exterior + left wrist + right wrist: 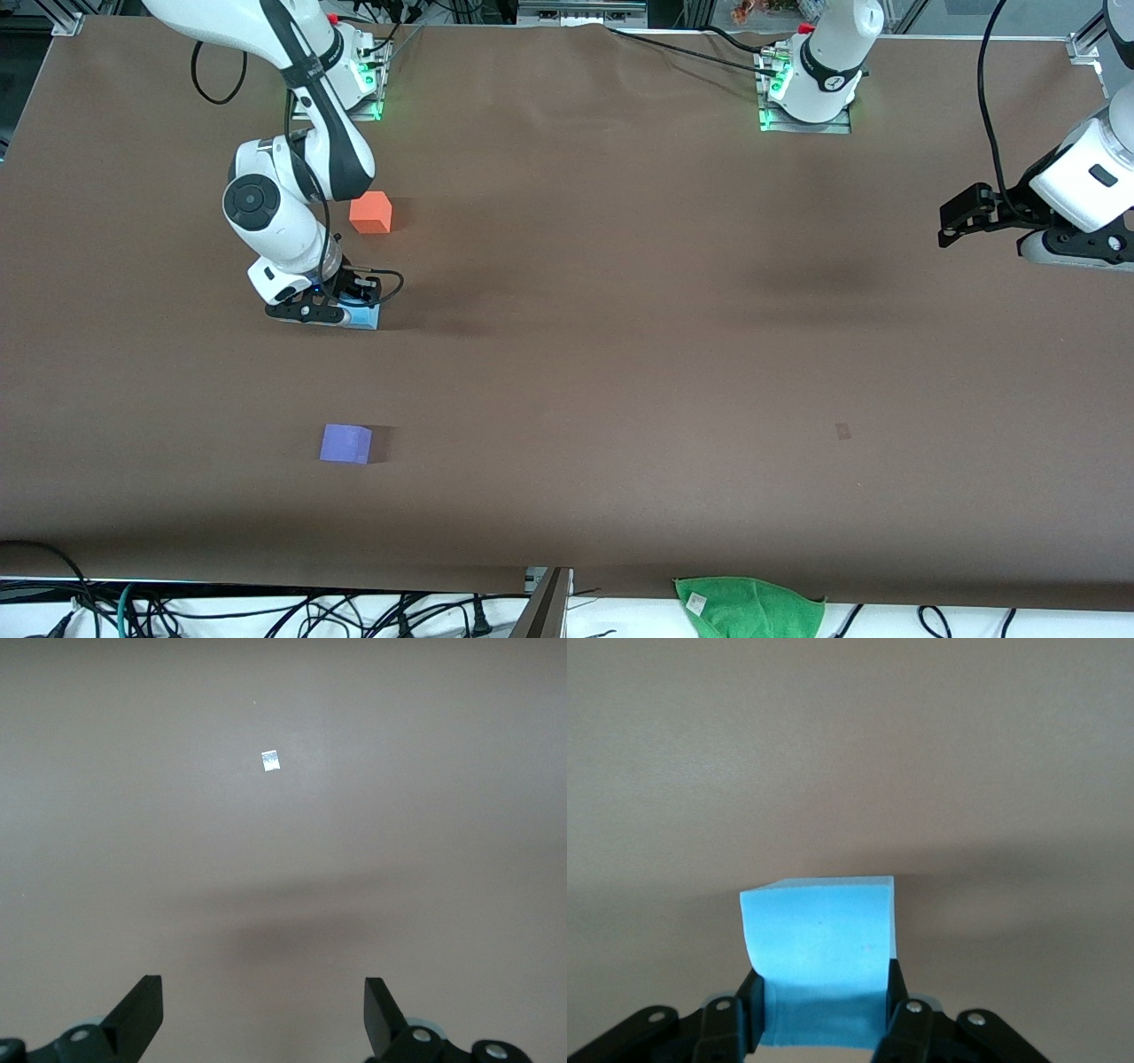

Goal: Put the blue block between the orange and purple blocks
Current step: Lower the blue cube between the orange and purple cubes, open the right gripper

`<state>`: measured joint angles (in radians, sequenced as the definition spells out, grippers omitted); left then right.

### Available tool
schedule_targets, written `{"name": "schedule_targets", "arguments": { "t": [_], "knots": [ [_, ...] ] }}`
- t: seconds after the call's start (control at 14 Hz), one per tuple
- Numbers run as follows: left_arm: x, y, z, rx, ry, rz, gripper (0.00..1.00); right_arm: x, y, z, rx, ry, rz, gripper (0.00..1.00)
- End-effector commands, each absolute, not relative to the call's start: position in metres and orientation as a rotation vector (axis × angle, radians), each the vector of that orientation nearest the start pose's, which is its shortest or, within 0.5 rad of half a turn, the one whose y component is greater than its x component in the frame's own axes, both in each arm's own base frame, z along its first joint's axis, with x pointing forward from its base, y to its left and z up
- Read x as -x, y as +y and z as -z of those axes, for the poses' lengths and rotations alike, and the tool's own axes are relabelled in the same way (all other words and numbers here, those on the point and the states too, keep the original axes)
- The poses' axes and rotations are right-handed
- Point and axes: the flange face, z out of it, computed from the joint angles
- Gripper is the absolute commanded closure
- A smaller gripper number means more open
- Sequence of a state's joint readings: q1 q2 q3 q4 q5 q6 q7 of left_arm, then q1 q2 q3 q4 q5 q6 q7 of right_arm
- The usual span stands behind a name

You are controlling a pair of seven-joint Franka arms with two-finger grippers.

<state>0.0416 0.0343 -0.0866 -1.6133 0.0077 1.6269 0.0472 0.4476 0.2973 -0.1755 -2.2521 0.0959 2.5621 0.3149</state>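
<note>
- A green cloth [749,604] hangs over the table edge nearest the front camera, at about 5 o'clock from the table's middle in the front view, well apart from every block.
- A small pale scrap [271,761] lies on the bare surface under the left arm; in the front view it shows as a faint mark [842,431] at about 4 o'clock from the table's middle.
- Nothing is in or above the strip of table between the orange block [370,213] and the purple block [345,443] except the blue block and the gripper on it.
- The blue block [361,316] is held a little above the table toward the right arm's end, at 6 o'clock from the orange block and 12 o'clock from the purple one in the front view, roughly midway between them and touching neither.
- The right gripper [323,310] is a little above the table with its fingers [899,1010] pressed against two facing sides of the blue block [819,957], pinching it.
- The left gripper [961,217] hangs in the air over the left arm's end of the table, at about 3 o'clock from the table's middle; its fingers [142,1014] are spread wide with nothing between them, and this arm waits.
- The table [620,354] is covered by a plain matte brown sheet with soft shadows.
- Loose black cables run along the floor at the edge nearest the front camera, and the arm bases stand on metal plates with green lights.
</note>
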Motion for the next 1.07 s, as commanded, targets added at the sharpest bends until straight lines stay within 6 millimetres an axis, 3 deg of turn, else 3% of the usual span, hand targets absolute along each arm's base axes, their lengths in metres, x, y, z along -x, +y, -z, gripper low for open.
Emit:
{"name": "schedule_targets", "arguments": {
  "t": [0.0,0.21,0.29,0.36,0.5,0.79,1.0],
  "knots": [
    [-0.563,-0.029,-0.597,3.115,0.15,-0.038,0.0,-0.524,0.14,-0.226,3.11,0.2,0.063,0.79],
    [-0.562,-0.029,-0.597,3.115,0.15,-0.043,0.0,-0.524,0.14,-0.218,3.11,0.211,0.062,0.75],
    [-0.562,-0.029,-0.597,3.115,0.15,-0.043,0.0,-0.524,0.14,-0.216,3.111,0.213,0.055,0.71],
    [-0.562,-0.029,-0.597,3.115,0.15,-0.043,0.0,-0.523,0.14,-0.214,3.113,0.213,0.051,0.6],
    [-0.562,-0.029,-0.597,3.115,0.15,-0.045,0.0,-0.524,0.142,-0.217,3.111,0.212,0.052,0.0],
    [-0.562,-0.029,-0.597,3.115,0.15,-0.045,0.0,-0.538,0.151,-0.273,3.072,0.176,0.121,0.0],
    [-0.562,-0.029,-0.598,3.115,0.15,-0.043,0.0,-0.551,0.157,-0.343,3.058,0.154,0.044,0.0]
  ]
}}
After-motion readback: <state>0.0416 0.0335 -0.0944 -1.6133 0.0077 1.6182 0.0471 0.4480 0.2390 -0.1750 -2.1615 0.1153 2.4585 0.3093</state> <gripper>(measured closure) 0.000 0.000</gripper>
